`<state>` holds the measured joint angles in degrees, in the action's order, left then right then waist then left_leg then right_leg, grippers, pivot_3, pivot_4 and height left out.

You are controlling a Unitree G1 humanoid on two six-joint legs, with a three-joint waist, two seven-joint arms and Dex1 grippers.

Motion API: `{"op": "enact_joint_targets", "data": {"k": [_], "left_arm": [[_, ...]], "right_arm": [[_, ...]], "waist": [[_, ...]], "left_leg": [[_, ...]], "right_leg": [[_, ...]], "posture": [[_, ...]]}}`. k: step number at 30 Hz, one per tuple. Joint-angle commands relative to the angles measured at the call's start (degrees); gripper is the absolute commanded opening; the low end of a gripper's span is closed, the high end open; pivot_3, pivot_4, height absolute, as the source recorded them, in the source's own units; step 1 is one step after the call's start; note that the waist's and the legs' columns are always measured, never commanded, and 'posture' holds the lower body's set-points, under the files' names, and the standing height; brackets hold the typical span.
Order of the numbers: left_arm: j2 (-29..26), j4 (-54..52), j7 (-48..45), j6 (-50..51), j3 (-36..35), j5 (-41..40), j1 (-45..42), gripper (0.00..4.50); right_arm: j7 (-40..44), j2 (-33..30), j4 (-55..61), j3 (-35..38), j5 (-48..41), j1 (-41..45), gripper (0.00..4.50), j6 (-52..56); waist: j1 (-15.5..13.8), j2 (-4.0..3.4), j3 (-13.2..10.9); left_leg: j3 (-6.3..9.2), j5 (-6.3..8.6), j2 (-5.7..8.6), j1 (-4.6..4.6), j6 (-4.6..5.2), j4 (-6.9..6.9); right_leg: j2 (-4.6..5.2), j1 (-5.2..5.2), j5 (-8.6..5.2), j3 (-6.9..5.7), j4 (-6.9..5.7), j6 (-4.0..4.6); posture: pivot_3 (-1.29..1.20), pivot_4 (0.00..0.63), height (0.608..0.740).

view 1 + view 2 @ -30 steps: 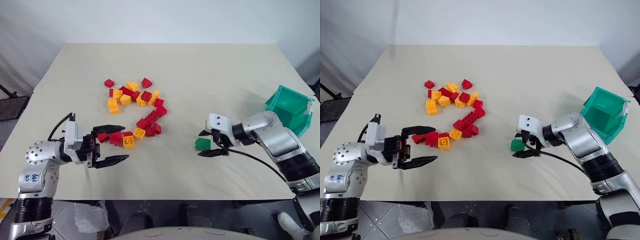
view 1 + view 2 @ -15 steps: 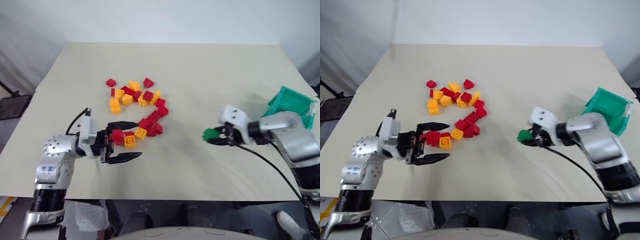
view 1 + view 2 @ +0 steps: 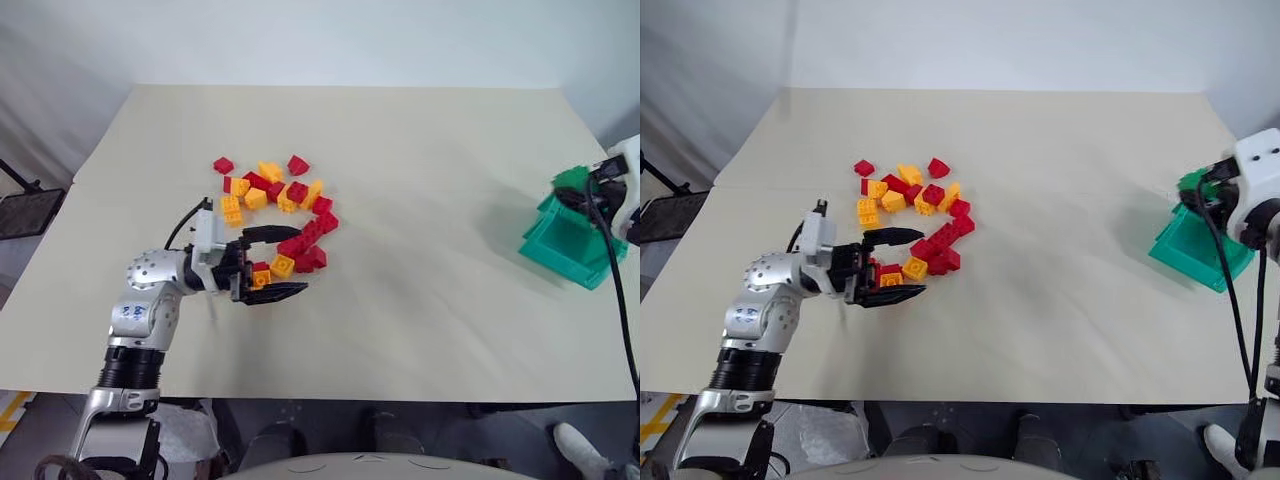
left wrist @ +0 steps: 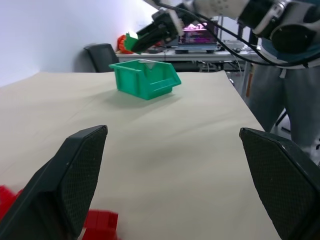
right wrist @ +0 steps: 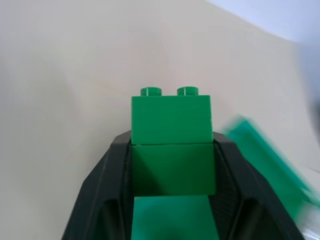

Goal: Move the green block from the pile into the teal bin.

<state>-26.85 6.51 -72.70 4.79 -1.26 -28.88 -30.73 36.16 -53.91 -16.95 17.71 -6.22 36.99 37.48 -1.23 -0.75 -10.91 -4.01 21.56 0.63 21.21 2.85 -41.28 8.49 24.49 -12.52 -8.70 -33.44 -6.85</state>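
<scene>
One green block clamped between right claw fingers, above the teal bin.

2 head eyes overlook the table; 2 wrist cameras look along fingers.

You'll see a beige table under a pale wall, a black office chair at eleven o'clock beyond its edge, and a cluttered desk at one o'clock.

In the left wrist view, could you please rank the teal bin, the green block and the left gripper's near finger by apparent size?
1. Left gripper's finger, inflated by nearness to the camera.
2. Teal bin.
3. Green block, smallest.
</scene>
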Motion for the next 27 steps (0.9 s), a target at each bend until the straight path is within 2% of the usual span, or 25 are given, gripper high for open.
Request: {"op": "enact_joint_targets", "data": {"k": [1,8,12,17,24,27], "left_arm": [[0.9,1.3,0.0,-1.9,1.2,1.6,-3.8,4.50],[4.7,5.8,5.3,-1.6,4.4,6.7,-10.6,4.50],[6.6,7.3,8.9,1.0,5.5,8.5,-12.8,4.50],[7.3,7.0,11.1,3.7,4.8,7.8,-13.2,4.50],[7.0,4.9,11.9,6.7,2.8,5.4,-12.3,4.50],[5.2,-0.7,16.9,13.0,1.3,5.1,-9.8,4.50]], "right_arm": [[-3.3,-1.3,-10.7,-2.2,3.2,4.3,1.51,-7.5],[-4.7,-1.0,-24.8,-7.6,7.2,9.1,1.51,-16.1],[0.0,-1.0,-23.2,-9.4,6.3,7.2,2.82,-14.4],[-0.9,-1.6,-21.4,-8.1,5.5,5.9,4.48,-14.9],[2.9,-3.8,-15.3,-4.5,2.1,1.9,4.48,-15.6],[11.3,-2.8,-4.6,-0.2,-7.5,-0.8,4.48,-10.2]], "waist": [[0.2,-0.01,0.0],[1.0,-0.07,0.0],[1.0,-0.07,0.0],[1.3,-0.08,0.0],[1.1,-0.08,0.0],[1.1,-0.08,0.0]], "left_leg": [[-0.04,0.00,0.00,-0.02,0.00,0.00],[-0.10,-0.03,-0.01,-0.01,0.02,0.17],[-0.09,-0.04,-0.01,0.02,0.06,0.17],[-0.06,-0.05,-0.02,0.00,0.05,0.20],[-0.03,-0.06,-0.02,0.00,0.03,0.15],[0.00,-0.06,-0.03,-0.01,0.03,0.17]], "right_leg": [[-0.01,0.01,0.00,0.05,-0.01,0.00],[-0.02,0.03,0.01,0.03,0.07,-0.02],[-0.01,0.01,0.03,0.01,0.11,-0.06],[-0.01,0.03,0.03,0.03,0.11,-0.06],[-0.01,0.02,0.03,0.06,0.10,-0.06],[-0.01,0.02,0.03,0.06,0.11,-0.07]], "posture": [[0.00,0.150,0.740],[0.00,0.150,0.740],[0.00,0.150,0.740],[0.00,0.150,0.740],[0.00,0.150,0.740],[0.00,0.150,0.740]]}}
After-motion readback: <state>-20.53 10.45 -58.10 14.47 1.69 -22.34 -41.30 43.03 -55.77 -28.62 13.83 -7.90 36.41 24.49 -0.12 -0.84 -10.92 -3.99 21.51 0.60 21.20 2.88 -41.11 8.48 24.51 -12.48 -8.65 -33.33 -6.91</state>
